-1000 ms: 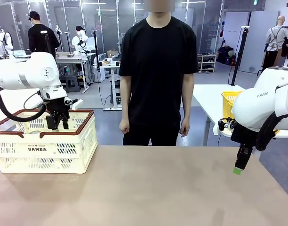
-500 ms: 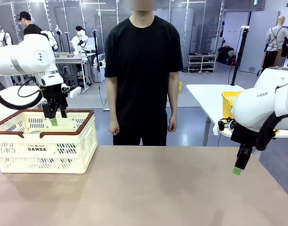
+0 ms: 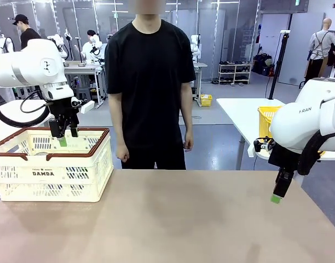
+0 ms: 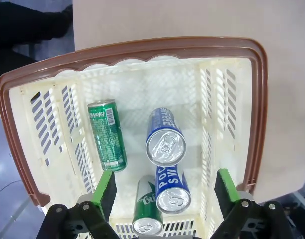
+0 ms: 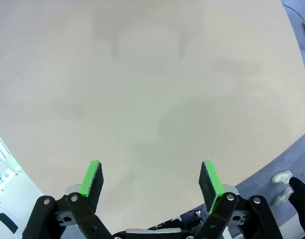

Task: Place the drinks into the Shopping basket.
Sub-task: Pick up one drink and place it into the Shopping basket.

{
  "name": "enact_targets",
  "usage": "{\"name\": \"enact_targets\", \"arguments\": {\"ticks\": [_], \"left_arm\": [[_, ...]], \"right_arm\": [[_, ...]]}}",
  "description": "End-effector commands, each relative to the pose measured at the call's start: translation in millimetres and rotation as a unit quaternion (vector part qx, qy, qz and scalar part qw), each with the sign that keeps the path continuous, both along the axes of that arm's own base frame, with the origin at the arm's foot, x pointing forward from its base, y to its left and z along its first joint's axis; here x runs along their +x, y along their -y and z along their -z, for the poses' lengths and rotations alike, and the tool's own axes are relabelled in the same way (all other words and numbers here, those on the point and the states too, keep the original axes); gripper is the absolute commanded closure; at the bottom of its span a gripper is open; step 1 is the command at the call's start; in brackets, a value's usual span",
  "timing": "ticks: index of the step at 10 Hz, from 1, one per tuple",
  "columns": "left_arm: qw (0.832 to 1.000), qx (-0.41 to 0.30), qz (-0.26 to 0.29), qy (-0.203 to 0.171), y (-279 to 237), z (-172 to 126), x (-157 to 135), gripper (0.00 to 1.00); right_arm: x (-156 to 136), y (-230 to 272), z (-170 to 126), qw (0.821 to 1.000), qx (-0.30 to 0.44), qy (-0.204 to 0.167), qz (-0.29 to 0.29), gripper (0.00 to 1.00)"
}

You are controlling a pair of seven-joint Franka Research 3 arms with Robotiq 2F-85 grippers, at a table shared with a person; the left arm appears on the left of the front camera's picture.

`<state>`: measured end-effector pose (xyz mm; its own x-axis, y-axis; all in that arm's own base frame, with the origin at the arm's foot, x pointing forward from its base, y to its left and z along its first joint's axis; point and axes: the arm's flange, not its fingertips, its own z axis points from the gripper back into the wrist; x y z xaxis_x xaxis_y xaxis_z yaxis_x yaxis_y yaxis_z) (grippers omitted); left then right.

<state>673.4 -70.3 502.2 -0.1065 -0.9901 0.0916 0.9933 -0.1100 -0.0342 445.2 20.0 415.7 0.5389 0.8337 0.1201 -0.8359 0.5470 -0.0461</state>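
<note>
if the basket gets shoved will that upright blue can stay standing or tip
Probably tips: the upright blue can is tall and narrow, standing free on the Shopping basket floor. Once down it would likely roll, being round like the green can lying on its side.

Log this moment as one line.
left gripper: open above cream slotted basket | four drink cans inside | right gripper: open, empty

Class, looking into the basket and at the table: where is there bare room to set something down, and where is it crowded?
Free: the table from the Shopping basket across to the right gripper. Basket floor is crowded: four cans, green, green, blue, blue; some bare floor beside its far wall.
</note>
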Motion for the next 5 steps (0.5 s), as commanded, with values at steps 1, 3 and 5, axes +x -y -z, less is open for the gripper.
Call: {"name": "enact_targets", "arguments": {"ticks": [1,3,5], "left_arm": [[1.000,0.000,-0.001,0.001,-0.7,-0.4,1.7,0.00],[1.000,0.000,-0.001,0.001,-0.7,-0.4,1.7,0.00],[1.000,0.000,-0.001,0.001,-0.7,-0.4,1.7,0.00]], "right_arm": [[-0.4,0.6,-0.8,1.000,-0.002,-0.001,-0.001,0.03],[-0.4,0.6,-0.8,1.000,-0.002,-0.001,-0.001,0.03],[-0.4,0.6,-0.8,1.000,-0.002,-0.001,-0.001,0.03]]}}
